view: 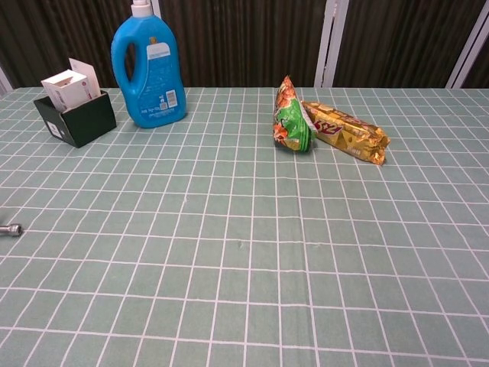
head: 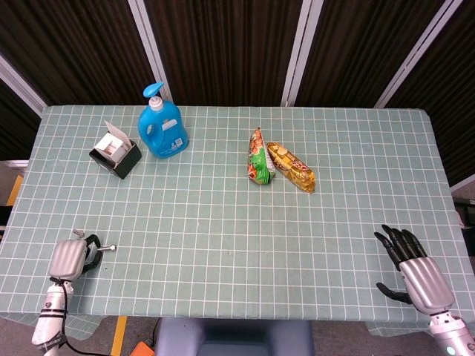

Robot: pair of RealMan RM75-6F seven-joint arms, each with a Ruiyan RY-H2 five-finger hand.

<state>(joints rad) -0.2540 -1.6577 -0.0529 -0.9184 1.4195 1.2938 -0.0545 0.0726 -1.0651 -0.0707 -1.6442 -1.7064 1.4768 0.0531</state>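
On the tabletop (view: 244, 306) just the end of the metal object in my left robot hand (view: 11, 229) shows, the black box (view: 76, 118) and blue bottle (view: 149, 69) beyond it, snack packets (view: 328, 122) just right of centre.

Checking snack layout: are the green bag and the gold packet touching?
Touching. Chest view shows the green bag overlapping the gold packet end, no gap; head view agrees.
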